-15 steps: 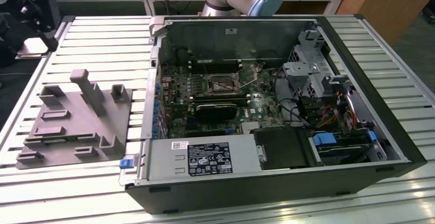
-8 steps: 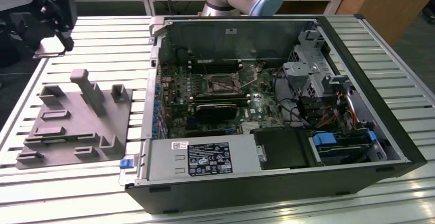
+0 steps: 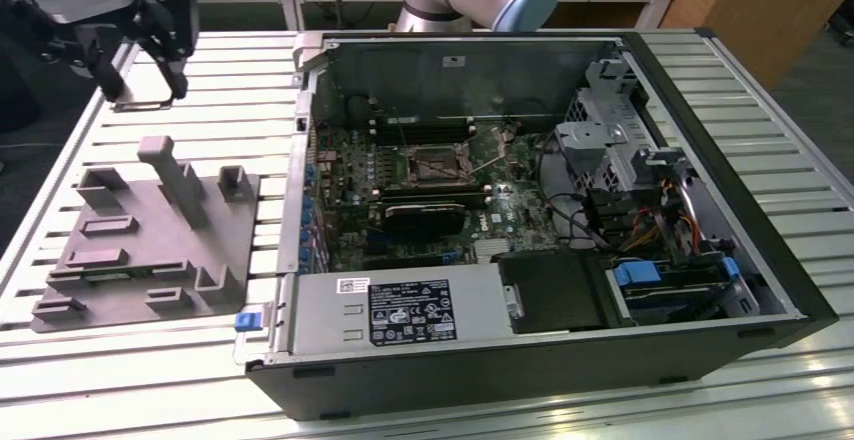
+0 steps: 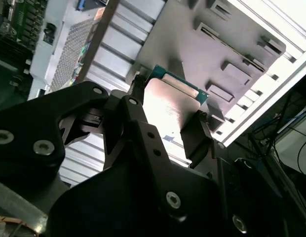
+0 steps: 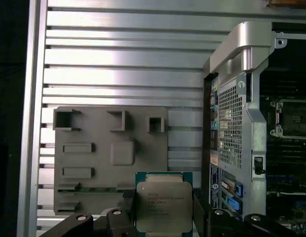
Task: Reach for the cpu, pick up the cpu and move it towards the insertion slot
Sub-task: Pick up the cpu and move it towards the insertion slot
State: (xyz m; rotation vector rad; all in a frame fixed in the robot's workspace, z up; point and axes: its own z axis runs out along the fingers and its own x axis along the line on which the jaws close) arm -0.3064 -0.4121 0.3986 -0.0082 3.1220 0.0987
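Note:
The cpu [image 5: 163, 205], a flat square chip with a silvery top and a thin green edge, sits between my black fingers [image 5: 128, 202] in both wrist views. My gripper [image 5: 163, 210] is shut on it, one finger on each side edge. In the second wrist view the cpu [image 4: 168, 98] hangs in the air above the grey fixture tray [image 4: 232, 54]. The exterior view puts my gripper [image 3: 140, 90] high over the table's far corner on that view's left. The insertion slot [image 3: 434, 165], a metal-framed socket with a dark centre, lies inside the open computer case, well away from my gripper.
The grey fixture tray [image 3: 140, 250] with upright posts lies on the slatted metal table [image 3: 200, 120] at the exterior view's left. The open computer case [image 3: 747, 210] stands beside it, with a long black block [image 3: 427, 215] below the socket and a power supply [image 3: 400, 310] at its near end.

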